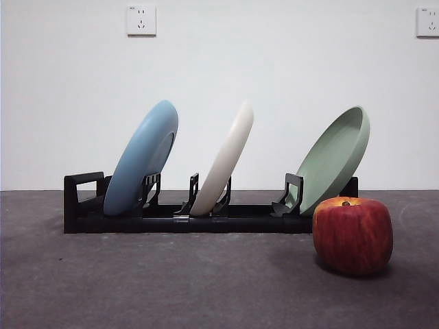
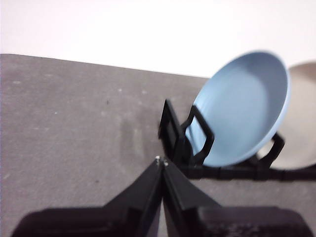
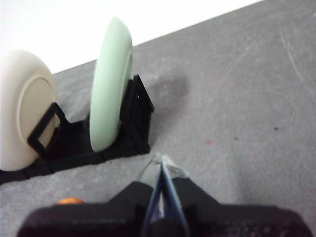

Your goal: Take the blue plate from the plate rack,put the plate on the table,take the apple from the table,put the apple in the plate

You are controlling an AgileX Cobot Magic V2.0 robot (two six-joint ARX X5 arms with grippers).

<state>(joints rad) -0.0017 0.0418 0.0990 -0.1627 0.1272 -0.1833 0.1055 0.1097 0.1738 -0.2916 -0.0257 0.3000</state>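
At the loop end of the plate rack [image 1: 206, 221], the blue plate [image 1: 140, 160] stands on edge in its slot, top tilted over toward the cream-white plate [image 1: 223, 161] next along; the pale green plate [image 1: 334, 159] sits in the far slot w/ the same lean. Nothing lifted yet, so step one is not begun. The apple [image 1: 352, 235] rests on the table [image 1: 171, 288] just in front of the green plate's end, well apart from the blue one.

Key relation: in the left wrist view the blue plate [image 2: 243, 109] lies ahead of the left gripper [image 2: 162, 162] and off to one side, hollow face turned toward the cam, rim edge up. The left arm looks nearer to it; a grab would prob. need the jaws to straddle the upper rim. Left jaws are pressed together, tips touching, holding nothing.

The right gripper [image 3: 162, 165], also closed and empty, faces the green plate [image 3: 111, 84] w/ an orange sliver of apple [image 3: 69, 201] by its body.
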